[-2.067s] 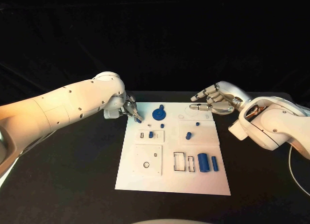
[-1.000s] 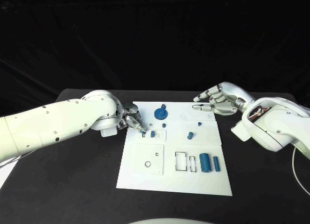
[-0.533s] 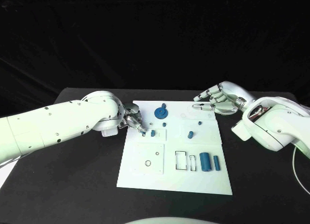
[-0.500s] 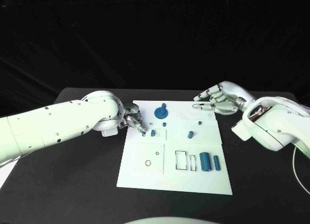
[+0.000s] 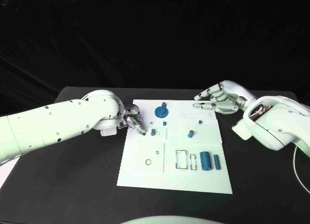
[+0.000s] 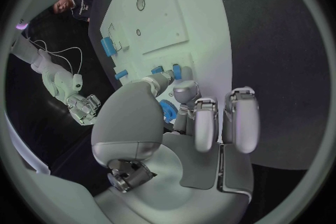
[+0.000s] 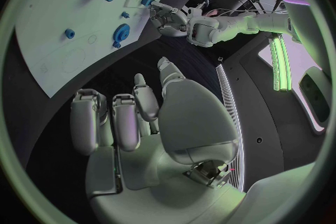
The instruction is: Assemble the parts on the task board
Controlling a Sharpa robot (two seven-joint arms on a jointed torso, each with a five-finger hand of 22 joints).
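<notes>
Head view first: nearest us on the white rectangular task board (image 5: pixel 174 179) lie the large blue cylinder (image 5: pixel 205 161) and the slim blue bar (image 5: pixel 216 162) at about four o'clock of its middle, beside two empty rectangular slots. Farther up, at ten o'clock, our left hand (image 5: pixel 131 120) pinches a small blue peg (image 5: pixel 141 132) at the board's left edge beside an upright blue pin (image 5: pixel 153 132); we judge it should go down straight, released once seated. Farthest, at one o'clock, our right hand (image 5: pixel 219 100) hovers loosely curled, holding nothing, past the blue round knob (image 5: pixel 160 111).
</notes>
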